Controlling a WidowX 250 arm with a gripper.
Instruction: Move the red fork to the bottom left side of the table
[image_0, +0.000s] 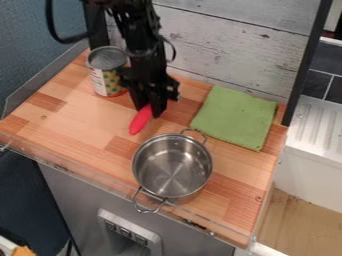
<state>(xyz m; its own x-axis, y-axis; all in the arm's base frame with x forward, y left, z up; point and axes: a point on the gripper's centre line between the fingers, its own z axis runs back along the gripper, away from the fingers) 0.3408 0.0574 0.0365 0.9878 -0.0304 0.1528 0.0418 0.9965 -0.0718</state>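
Red fork meets black gripper, upper middle of the surface!

And here's the danger: the red fork (140, 121) angles down from the gripper (148, 109), so a weak or off-centre hold could let it twist or drop on the way. Swing low too soon and it may clip the steel pot (172, 167) just below; the tin can (107, 72) sits close beside the arm, another knock risk. The black arm (141, 45) comes in from the top edge, wrist pointing nearly straight down at the wooden surface (100, 130). Gripped or merely touched? Can't tell from here.
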